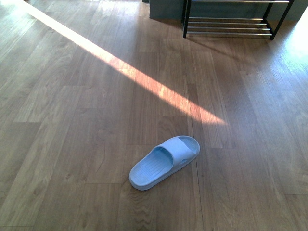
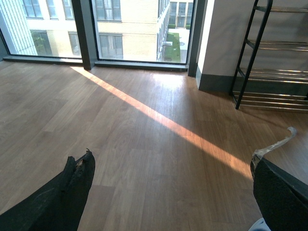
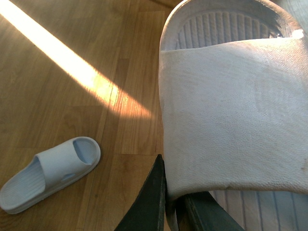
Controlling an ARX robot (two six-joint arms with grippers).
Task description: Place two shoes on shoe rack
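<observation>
Right gripper (image 3: 173, 199) is pinching the strap edge of one slide, so the held slide (image 3: 231, 110) is hanging up off the floor (image 1: 72, 120) and filling most of the right wrist view. Its ridged footbed is poking out past the strap on the far side from the fingers. Left gripper (image 2: 171, 159) is hanging with its fingers spread wide and nothing between them but bare boards.

The floor slide (image 1: 164, 162) is lying right in front of the robot, about centred between the arms. It's sitting diagonal, heel toward the robot and a bit left, toe pointing away and right. That's roughly the way the rack (image 1: 231, 21) is standing: well apart from the slide, far ahead and off to the right, past the sun stripe (image 1: 159, 89).

So I'm reading the next bit as hauling the held slide over there. The rack is on the right arm's side, which helps, but it's looking too far to just reach. The rods are running side to side, so I'm thinking the sole wants to go down across several of them, not along.

There's a sliver of pale blue at the edge of the left wrist view; can't tell which slide it is.
</observation>
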